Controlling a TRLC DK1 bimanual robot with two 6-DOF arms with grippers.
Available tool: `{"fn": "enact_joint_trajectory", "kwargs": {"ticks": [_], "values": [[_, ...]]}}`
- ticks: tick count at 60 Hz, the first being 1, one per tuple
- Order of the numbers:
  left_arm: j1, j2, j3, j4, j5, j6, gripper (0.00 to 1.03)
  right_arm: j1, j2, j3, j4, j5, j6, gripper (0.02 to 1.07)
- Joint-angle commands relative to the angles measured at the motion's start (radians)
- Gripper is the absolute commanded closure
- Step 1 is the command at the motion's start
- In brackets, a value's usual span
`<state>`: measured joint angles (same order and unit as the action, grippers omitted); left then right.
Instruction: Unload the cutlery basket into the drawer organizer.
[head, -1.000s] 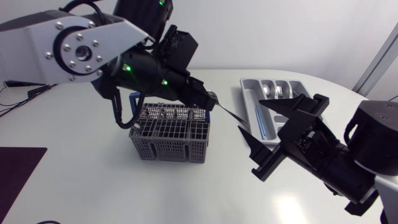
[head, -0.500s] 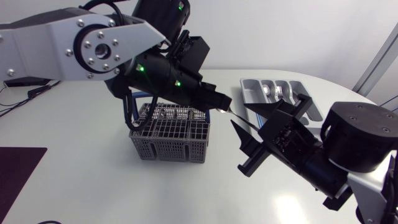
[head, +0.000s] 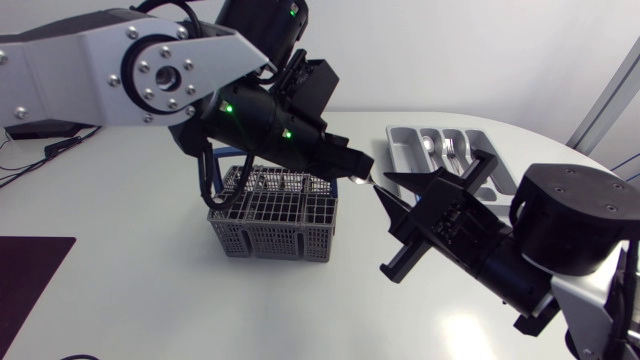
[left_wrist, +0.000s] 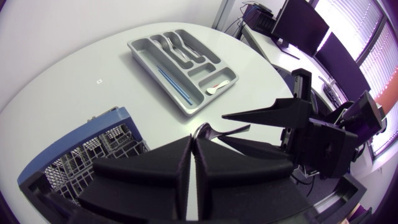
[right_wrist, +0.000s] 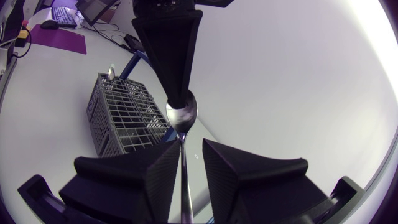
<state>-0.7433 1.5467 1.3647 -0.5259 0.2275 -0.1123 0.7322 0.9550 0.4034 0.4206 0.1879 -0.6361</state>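
Observation:
My left gripper (head: 360, 176) hangs to the right of the grey cutlery basket (head: 275, 210), shut on the bowl of a metal spoon (right_wrist: 181, 116). The spoon's thin handle (head: 384, 191) points toward my right arm. My right gripper (head: 386, 192) meets it there, its fingers a narrow gap apart, with the handle running between them and space still showing on one side. In the right wrist view the handle lies close along one of the fingers (right_wrist: 155, 168). The grey drawer organizer (head: 398, 152) lies behind the right gripper.
The organizer (left_wrist: 142, 53) holds metal cutlery in its far compartments, a blue stick (left_wrist: 174, 87) in the long slot and a small white spoon (left_wrist: 214, 89). Another spoon (right_wrist: 111, 73) stands in the basket (right_wrist: 124, 115), which has a blue handle (right_wrist: 134, 65).
My left arm carried the spoon to the right, then held still. My right gripper came in toward it and narrowed its fingers around the handle.

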Motion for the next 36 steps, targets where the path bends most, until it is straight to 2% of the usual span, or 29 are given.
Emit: {"fn": "enact_joint_trajectory", "kwargs": {"ticks": [1, 22, 36], "values": [[-0.014, 0.018, 0.04, -0.006, 0.01, -0.029, 1.0, 0.006, 0.013, -0.031, 0.017, 0.007, -0.017, 0.78], [-0.016, 0.016, 0.04, -0.011, 0.016, -0.027, 1.0, 0.006, 0.03, -0.038, 0.021, 0.008, -0.022, 0.82], [-0.016, 0.016, 0.031, -0.011, 0.026, -0.026, 1.0, 0.007, 0.034, -0.035, 0.024, 0.008, -0.027, 0.9]]}}
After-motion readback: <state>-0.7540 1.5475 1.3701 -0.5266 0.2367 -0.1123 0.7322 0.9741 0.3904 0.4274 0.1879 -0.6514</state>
